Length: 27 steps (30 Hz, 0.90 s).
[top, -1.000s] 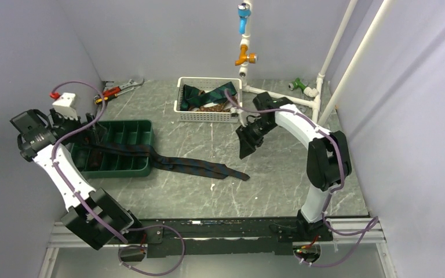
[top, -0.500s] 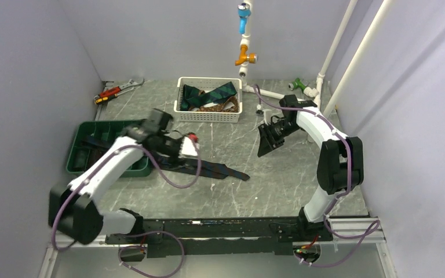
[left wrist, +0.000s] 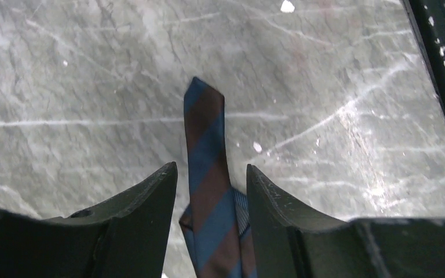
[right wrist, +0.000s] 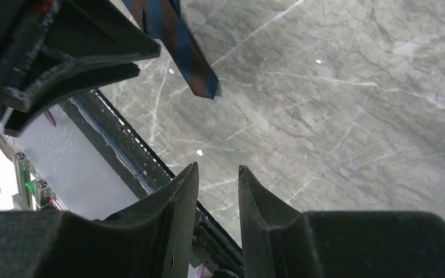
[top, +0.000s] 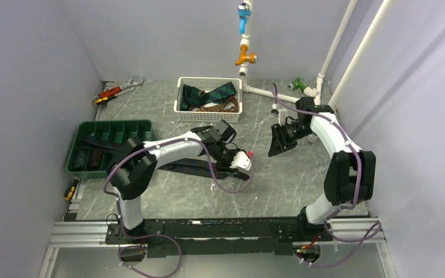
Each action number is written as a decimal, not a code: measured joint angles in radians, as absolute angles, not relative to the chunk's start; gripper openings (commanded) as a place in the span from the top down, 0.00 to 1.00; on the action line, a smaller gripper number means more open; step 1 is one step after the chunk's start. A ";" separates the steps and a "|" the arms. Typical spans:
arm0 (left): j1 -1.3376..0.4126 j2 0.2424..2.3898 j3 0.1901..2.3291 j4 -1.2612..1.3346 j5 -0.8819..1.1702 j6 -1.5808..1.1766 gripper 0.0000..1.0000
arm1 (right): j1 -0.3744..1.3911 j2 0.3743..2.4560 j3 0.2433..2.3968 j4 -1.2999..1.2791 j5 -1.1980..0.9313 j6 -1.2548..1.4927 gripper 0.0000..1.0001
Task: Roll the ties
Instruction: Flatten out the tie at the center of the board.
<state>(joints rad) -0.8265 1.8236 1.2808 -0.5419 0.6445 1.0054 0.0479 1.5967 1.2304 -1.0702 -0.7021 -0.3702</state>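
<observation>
Striped tie (left wrist: 205, 133) lies flat on the table (top: 301, 185), trailing out to the right of the green tray (top: 111, 123) with its narrow tip farthest from the tray. Left gripper (left wrist: 211, 169) sits low over that tip, jaws partly spread and straddling the fabric, not clamped. Right gripper (right wrist: 218, 168) hangs further right of the tray, past the tip, fingers narrowly parted around nothing; more ties (top: 220, 92) sit in the white basket (top: 208, 117) behind and right of the tray.
</observation>
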 measured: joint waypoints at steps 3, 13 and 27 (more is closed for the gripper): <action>-0.863 1.874 1.320 -0.530 0.623 0.985 0.48 | 0.036 1.571 1.215 -1.074 -0.690 -0.369 0.67; -0.900 2.011 1.370 -0.521 0.554 0.954 0.62 | 0.026 1.536 1.193 -1.096 -0.678 -0.366 0.67; -0.785 1.776 1.267 -0.538 0.591 0.824 1.00 | 0.072 1.537 1.147 -0.994 -0.715 -0.260 0.65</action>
